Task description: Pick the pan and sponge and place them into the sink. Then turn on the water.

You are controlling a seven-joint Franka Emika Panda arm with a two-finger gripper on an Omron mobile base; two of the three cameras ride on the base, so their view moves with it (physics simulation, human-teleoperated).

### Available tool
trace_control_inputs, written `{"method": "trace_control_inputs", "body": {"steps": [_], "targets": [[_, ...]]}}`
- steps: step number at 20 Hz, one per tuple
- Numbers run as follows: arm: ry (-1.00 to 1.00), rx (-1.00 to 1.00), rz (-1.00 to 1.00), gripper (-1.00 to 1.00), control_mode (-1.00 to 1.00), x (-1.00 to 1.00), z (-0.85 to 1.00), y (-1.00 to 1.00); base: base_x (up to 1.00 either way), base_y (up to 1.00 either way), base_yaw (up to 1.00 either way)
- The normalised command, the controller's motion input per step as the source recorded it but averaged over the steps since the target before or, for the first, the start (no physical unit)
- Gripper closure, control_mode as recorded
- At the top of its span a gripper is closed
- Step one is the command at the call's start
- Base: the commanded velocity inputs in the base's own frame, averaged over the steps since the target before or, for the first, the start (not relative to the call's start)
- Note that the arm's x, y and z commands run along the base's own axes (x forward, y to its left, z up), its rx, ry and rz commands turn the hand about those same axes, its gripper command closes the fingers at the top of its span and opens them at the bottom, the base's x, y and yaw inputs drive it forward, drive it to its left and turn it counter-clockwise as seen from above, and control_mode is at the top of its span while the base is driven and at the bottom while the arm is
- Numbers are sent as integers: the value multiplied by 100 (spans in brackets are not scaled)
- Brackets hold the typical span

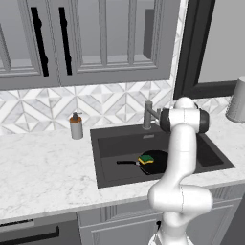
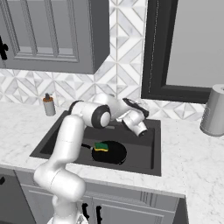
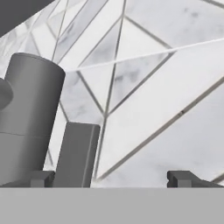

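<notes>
The black pan (image 1: 154, 161) (image 2: 109, 152) lies flat in the dark grey sink (image 1: 115, 143) (image 2: 144, 151), its thin handle pointing left. The green-and-yellow sponge (image 1: 146, 159) (image 2: 102, 146) rests on the pan's left part. My gripper (image 3: 113, 179) (image 2: 138, 108) is open and holds nothing. It hovers over the sink's back rim, facing the tiled wall. In the hand view the grey faucet (image 3: 30, 118) (image 1: 148, 115) stands close at the left, with its flat lever (image 3: 76, 153) just inside my left fingertip (image 3: 41, 178). My arm hides the spout, so the water is out of view.
A soap dispenser (image 1: 76, 125) (image 2: 49, 105) with a brown pump stands on the marble counter left of the sink. A grey canister (image 1: 237, 100) (image 2: 214, 109) stands at the far right. Wall cabinets hang above, and a dark window frame (image 2: 151, 52) rises behind the sink.
</notes>
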Motion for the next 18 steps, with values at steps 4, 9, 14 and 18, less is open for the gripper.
{"method": "trace_control_inputs", "body": {"steps": [4, 9, 14, 18], "targets": [[-5, 1, -18, -100, -100, 31, -1, 0, 0, 0, 0], [-2, 4, -12, -100, -100, 37, -3, 0, 0, 0, 0], [-5, 12, 0, 100, -100, 42, 0, -18, 0, 0, 0], [-9, 14, 0, 100, -100, 43, -3, -32, 0, 0, 0]]}}
